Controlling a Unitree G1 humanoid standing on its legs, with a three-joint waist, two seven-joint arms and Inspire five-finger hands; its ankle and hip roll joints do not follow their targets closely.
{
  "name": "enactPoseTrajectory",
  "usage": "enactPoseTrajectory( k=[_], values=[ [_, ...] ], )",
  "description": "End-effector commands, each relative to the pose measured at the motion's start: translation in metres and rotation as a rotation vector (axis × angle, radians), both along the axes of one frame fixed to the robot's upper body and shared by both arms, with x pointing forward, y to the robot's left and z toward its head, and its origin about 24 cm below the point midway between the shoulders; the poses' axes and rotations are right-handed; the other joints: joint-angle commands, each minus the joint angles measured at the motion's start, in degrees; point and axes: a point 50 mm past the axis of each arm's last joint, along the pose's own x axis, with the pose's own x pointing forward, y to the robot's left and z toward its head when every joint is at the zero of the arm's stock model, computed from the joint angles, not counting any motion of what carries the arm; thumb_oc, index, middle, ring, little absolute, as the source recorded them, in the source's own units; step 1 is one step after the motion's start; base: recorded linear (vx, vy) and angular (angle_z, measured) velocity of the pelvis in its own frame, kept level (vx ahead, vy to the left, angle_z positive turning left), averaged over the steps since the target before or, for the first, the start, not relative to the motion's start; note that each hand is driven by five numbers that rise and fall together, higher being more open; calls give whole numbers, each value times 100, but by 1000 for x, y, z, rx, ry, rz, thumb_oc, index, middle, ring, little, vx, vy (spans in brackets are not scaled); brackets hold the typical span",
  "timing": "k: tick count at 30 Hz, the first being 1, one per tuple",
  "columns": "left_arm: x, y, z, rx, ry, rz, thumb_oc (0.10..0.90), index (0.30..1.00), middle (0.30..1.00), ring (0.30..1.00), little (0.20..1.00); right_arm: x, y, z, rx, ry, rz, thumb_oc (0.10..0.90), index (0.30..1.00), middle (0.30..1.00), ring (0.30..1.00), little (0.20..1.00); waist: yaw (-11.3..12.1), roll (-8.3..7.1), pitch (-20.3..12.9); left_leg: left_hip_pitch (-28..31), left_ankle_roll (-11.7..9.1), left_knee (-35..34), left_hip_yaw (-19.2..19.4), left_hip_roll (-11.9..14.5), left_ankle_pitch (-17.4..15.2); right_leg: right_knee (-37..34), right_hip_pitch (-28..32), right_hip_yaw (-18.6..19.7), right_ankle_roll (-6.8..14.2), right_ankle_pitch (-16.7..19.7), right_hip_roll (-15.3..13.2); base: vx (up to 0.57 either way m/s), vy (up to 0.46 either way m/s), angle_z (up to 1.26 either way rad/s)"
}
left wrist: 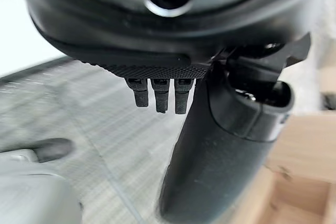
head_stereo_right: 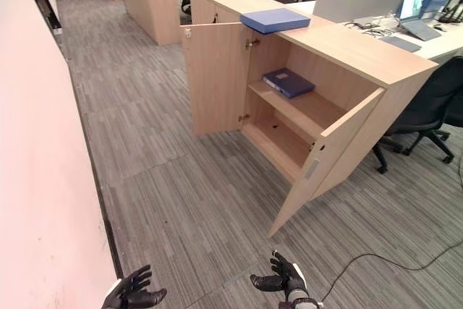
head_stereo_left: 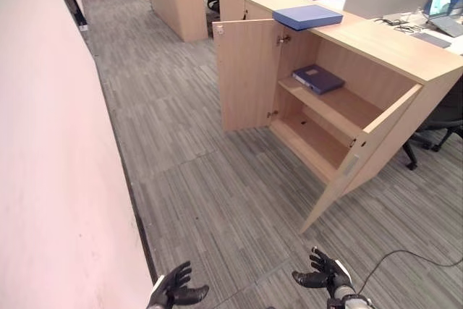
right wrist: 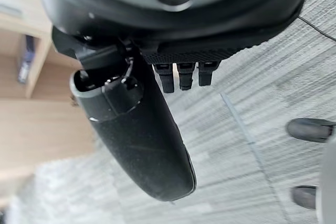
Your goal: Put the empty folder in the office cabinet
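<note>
A light wood office cabinet (head_stereo_left: 376, 48) stands ahead to the right with both doors swung open. A blue folder (head_stereo_left: 307, 16) lies flat on its top. A darker blue folder (head_stereo_left: 318, 78) rests on the upper shelf inside. The lower shelf (head_stereo_left: 311, 139) is bare. My left hand (head_stereo_left: 176, 289) and right hand (head_stereo_left: 323, 273) hang well above the floor, well short of the cabinet, fingers relaxed and holding nothing. In the wrist views, the left thumb (left wrist: 210, 156) and right thumb (right wrist: 136, 140) stand free over carpet.
A pale wall (head_stereo_left: 51, 142) runs along my left. The near cabinet door (head_stereo_left: 362, 157) juts out toward me. Office chairs (head_stereo_left: 441, 124) and desks with a laptop (head_stereo_left: 445, 12) stand behind the cabinet. Grey carpet (head_stereo_left: 188, 142) stretches between me and the cabinet.
</note>
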Motion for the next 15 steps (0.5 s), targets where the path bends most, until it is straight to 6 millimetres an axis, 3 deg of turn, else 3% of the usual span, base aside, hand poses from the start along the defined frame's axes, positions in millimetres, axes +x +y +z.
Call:
enactPoseTrajectory(
  k=[1, 2, 3, 15],
  values=[
    [52, -5, 11, 78, -36, -97, 800, 900, 900, 900, 900, 34, -9, 20, -28, -136, 14, 800, 900, 900, 900, 900, -71, -50, -50, 331, -486, -14, 167, 568, -510, 129, 209, 92, 774, -528, -593, 0, 0, 0],
    [65, -21, 30, 128, -266, -226, 800, 900, 900, 900, 900, 24, -11, 13, -39, -98, -11, 800, 900, 900, 900, 900, -104, -61, -28, 340, -494, -14, 175, 577, -477, 153, 199, 76, 763, -499, -595, 36, 12, -14],
    [31, -25, -2, 41, -7, -116, 800, 900, 900, 900, 900, 29, -6, 13, -48, -92, 18, 800, 900, 900, 900, 900, -107, -38, -45, 349, -485, -14, 191, 573, -530, 128, 213, 102, 767, -538, -586, 12, -5, -19],
    [33, -24, 2, 36, -35, -120, 800, 900, 900, 900, 900, 28, -12, 13, -75, -82, 19, 800, 900, 900, 900, 900, -80, -20, -51, 359, -496, -14, 165, 588, -529, 127, 236, 79, 740, -549, -558, 4, -5, -2]
  ],
)
